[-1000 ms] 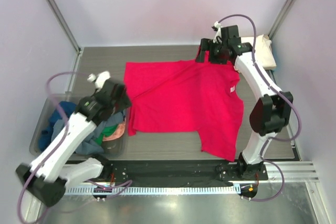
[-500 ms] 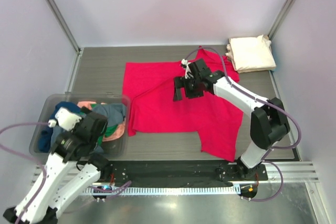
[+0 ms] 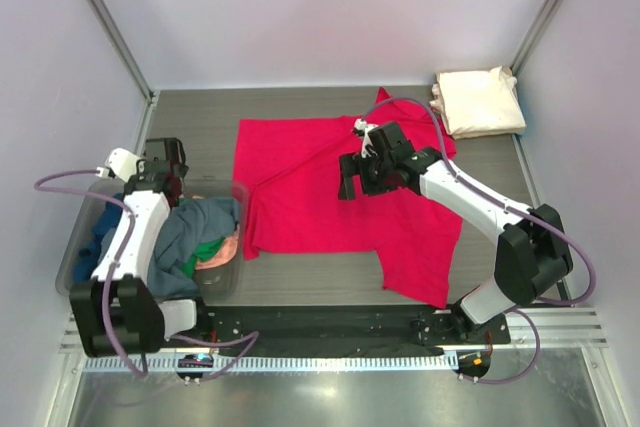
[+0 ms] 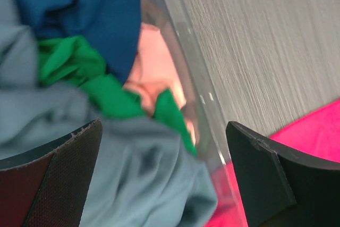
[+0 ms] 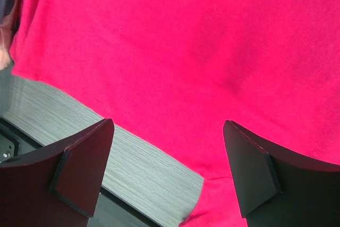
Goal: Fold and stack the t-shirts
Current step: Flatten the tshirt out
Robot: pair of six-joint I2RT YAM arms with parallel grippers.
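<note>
while right pincer [image 3: 350,183] hovers over middle of red shirt [image 3: 300,197], fingers apart, nothing held, i note shirt lies skewed on table [image 3: 200,117], one part reaching toward near edge. risk: pinching mid-cloth drags whole shirt, gives crooked fold. left pincer [image 4: 163,125] also apart, empty, above heap of shirts [image 3: 205,227] in bin [image 4: 183,62]. risk: closing there grabs several at once or snags bin wall. cream shirt [image 3: 482,100] folded at far right corner; swept red cloth could knock it.

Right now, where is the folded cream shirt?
In the top view, the folded cream shirt sits in the far right corner of the table, just beyond the red shirt.
</note>
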